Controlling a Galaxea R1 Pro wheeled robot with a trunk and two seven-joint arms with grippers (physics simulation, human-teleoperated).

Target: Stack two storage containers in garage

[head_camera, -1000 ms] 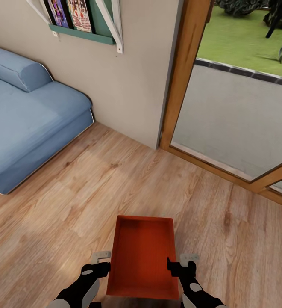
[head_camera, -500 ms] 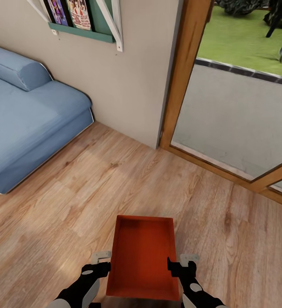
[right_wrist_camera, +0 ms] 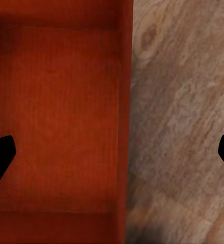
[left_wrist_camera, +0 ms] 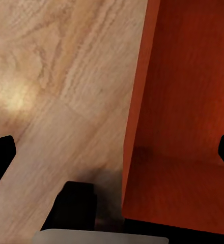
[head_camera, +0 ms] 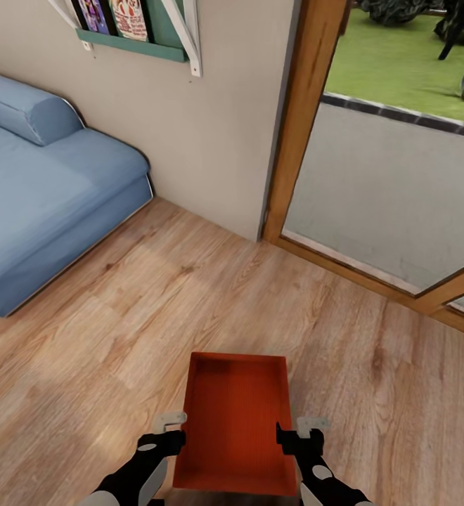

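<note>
head view high, looking down, wrist views close, sharing container [head_camera: 235, 422]

A matt red-orange storage container [head_camera: 235, 422] with a faint fine-ribbed inner surface sits low in the centre. Light wood plank floor [head_camera: 119, 330] with visible grain and a soft sheen spreads below it. Upper left, a blue sofa [head_camera: 42, 183] looks like smooth cloth. A varnished wooden door frame [head_camera: 295, 119] stands top centre beside a flat matt cream wall [head_camera: 218, 140].
</note>
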